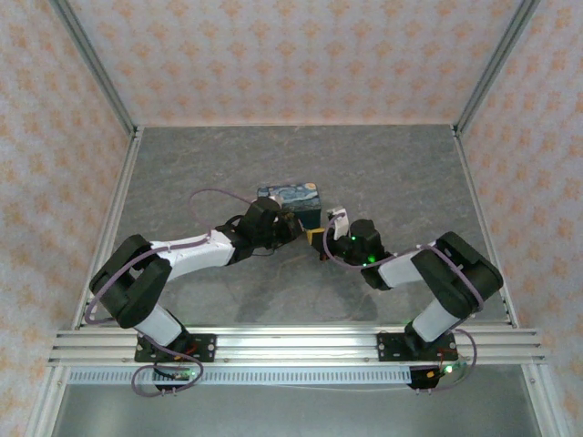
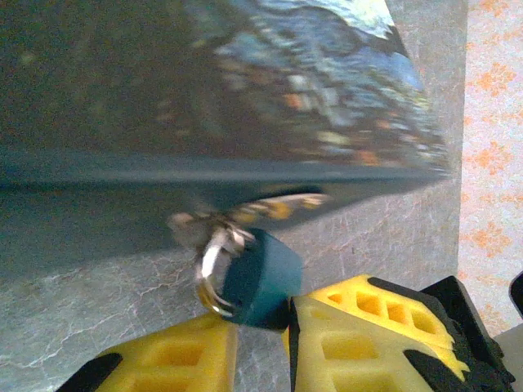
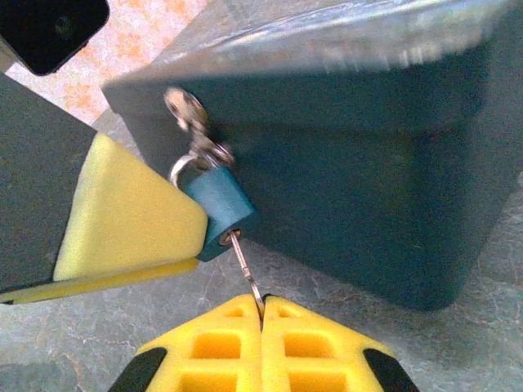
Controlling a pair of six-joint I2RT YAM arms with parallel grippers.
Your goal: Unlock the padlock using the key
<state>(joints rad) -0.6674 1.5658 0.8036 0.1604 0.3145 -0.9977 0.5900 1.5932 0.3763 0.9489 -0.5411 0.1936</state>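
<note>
On the left, the left arm [image 1: 182, 255] reaches in across the gray table [image 1: 383, 173] toward the middle. The left gripper [image 2: 263, 317] has its yellow fingers [image 2: 359, 335] squeezed on the padlock [image 3: 219, 208], one on each side of the little teal body. I think it holds the lock this way so the lock cannot swing or twist when the key turns. The padlock is in the middle of the table, at the near side of the box [image 3: 368, 163], the one with the blue and yellow swirly sky on it. The lock's shiny shackle [image 2: 208, 273] is hooked through a small metal loop [image 3: 192, 122] on the box, so the lock hangs there, tilted, and it looks closed. Just to the right, the key [image 3: 245, 265] pokes out of the bottom of the lock. Its tip is in the keyhole. The right gripper [image 3: 261, 306] has its two yellow fingers pressed tight together on the near end of the key, pinching it flat. It comes in from the right on the right arm [image 1: 437, 282], lined up with the key, so a twist of the wrist should turn it. I think the left gripper lets go of the lock next, and the thin key could slip if the grip is weak.
</note>
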